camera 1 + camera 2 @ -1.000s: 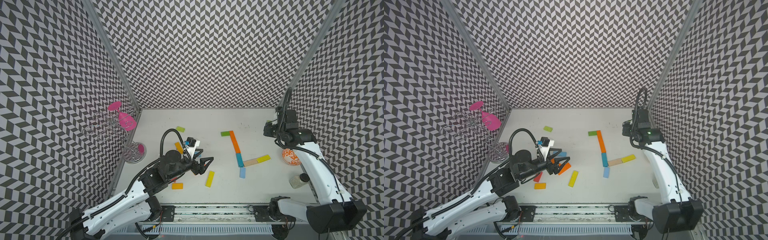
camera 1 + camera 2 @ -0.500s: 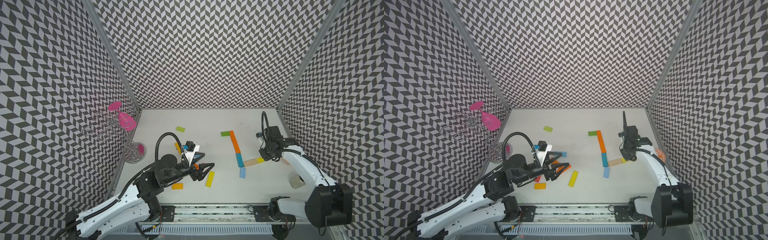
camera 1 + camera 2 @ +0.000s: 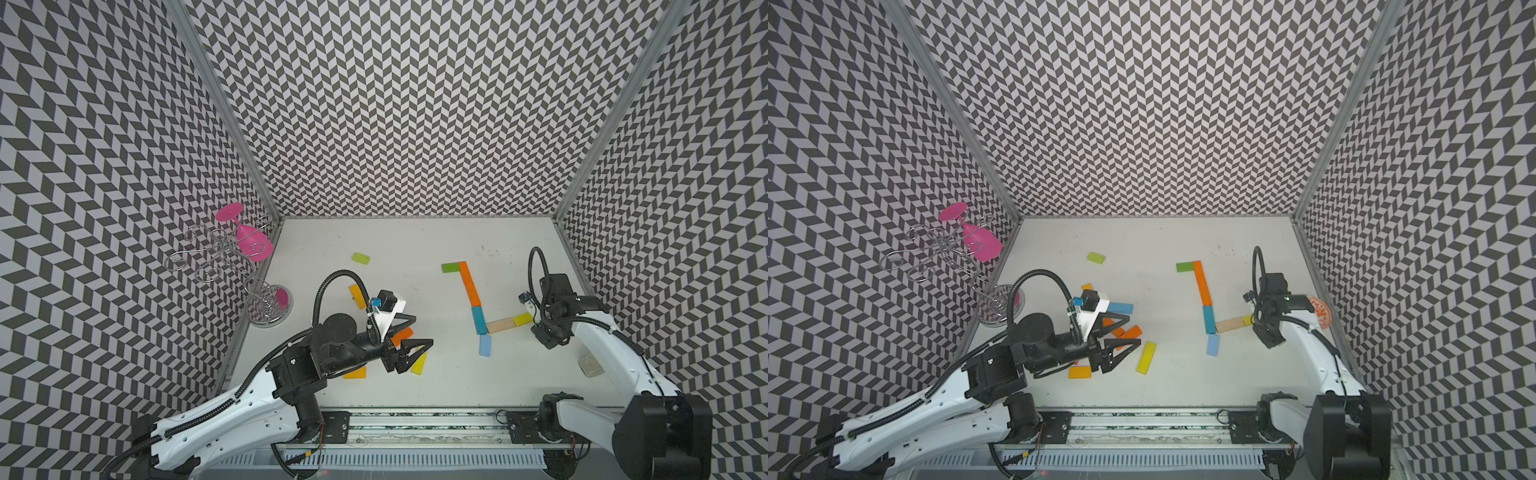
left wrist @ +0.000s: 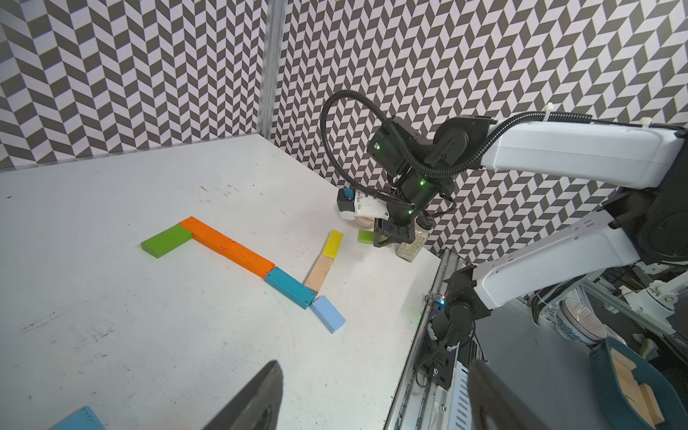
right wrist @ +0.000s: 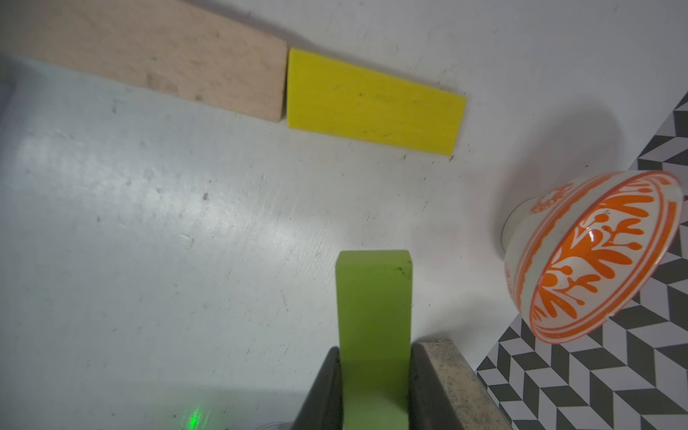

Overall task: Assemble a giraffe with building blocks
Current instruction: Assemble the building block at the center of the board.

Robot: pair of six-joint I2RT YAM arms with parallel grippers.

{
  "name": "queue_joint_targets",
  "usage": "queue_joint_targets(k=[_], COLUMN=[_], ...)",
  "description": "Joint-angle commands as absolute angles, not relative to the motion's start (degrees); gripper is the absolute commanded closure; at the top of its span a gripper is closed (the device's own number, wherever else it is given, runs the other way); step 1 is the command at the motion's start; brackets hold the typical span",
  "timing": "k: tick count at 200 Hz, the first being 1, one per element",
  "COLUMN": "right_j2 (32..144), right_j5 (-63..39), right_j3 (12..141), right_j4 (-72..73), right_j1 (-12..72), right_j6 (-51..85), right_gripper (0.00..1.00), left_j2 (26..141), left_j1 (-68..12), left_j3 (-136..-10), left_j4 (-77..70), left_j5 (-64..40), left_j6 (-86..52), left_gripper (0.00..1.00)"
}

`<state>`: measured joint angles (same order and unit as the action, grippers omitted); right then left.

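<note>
My right gripper [image 5: 376, 350] squeezes the green block [image 5: 374, 294] tight between its jaws. The block sticks straight out past them. Its long way points at the yellow block [image 5: 372, 102], with a gap between the two. The yellow block touches the wood block [image 5: 167, 56] end to end. The orange bowl [image 5: 595, 253] and the wall [image 5: 633, 372] are close on one side. Bare table [image 5: 167, 242] lies on the other. My left gripper [image 3: 415, 333] hangs wide open, holding nothing, over loose blocks [image 3: 419, 364].
</note>
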<state>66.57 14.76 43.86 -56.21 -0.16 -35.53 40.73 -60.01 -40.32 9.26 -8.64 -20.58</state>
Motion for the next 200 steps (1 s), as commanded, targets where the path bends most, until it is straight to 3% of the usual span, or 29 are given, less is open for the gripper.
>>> queue_joint_targets(k=[1,77,150,200], right_j2=[67.2,69.7,79.0,79.5], right_j5=[16.2,18.1,16.2,16.5], right_j3=[42.4,36.4,40.0,38.7], right_j4=[-52.0,-40.2,-38.2,-38.4], right_j1=[-1.2,-3.3,-3.3,-3.3], right_j6=[-37.7,-39.3,-35.9,-36.2], right_gripper=[0.82,0.8,0.77,0.65], left_j2=[40.2,41.1,41.8,41.8], left_j1=[-59.7,-59.5,-59.6,-59.6], left_j3=[-41.4,-41.3,-41.2,-41.4], left_j4=[10.4,10.7,11.3,11.3], left_j5=[-8.1,-8.3,-7.6,-7.4], left_j6=[-20.4,-20.6,-20.6,-20.4], left_gripper=[0.21,0.22,0.22,0.22])
